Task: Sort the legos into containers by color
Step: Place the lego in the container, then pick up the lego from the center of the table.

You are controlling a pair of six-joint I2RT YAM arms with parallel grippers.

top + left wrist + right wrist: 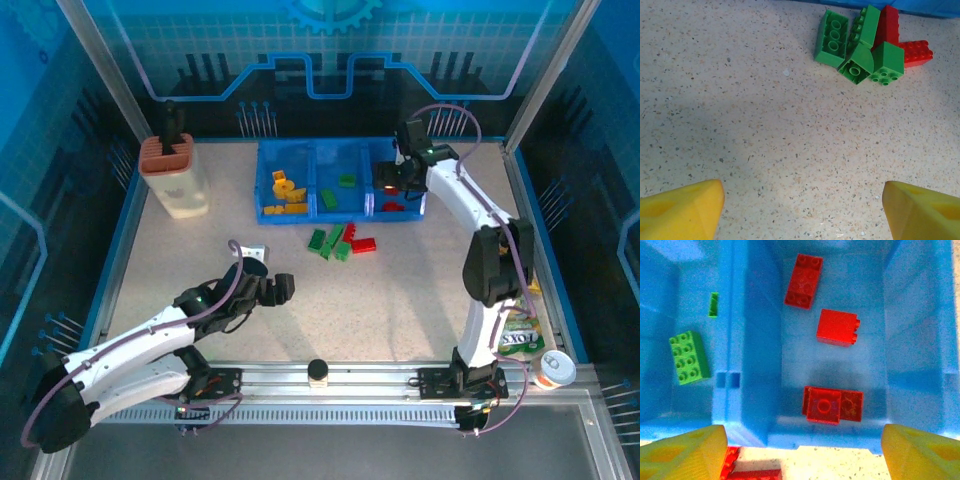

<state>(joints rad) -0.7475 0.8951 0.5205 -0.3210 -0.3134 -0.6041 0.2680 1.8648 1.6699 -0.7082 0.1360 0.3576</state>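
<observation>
The containers are one blue bin (312,150) with three compartments. Yellow and orange legos (285,192) lie in its left compartment, green ones (330,197) in the middle and red ones (837,327) in the right. My right gripper (802,445) hovers open over the right compartment's near wall (840,437), with nothing between its fingers (685,452). A red brick pair (832,405) lies just below it. Loose green legos (856,62) and red legos (916,52) sit on the table in front of the bin. My left gripper (802,200) stands open and empty short of that pile.
A cream holder with a rust-red top (175,175) stands at the back left. A snack bag (518,335) and a cup (553,370) lie by the right arm's base. Red legos (747,472) lie outside the bin's near wall.
</observation>
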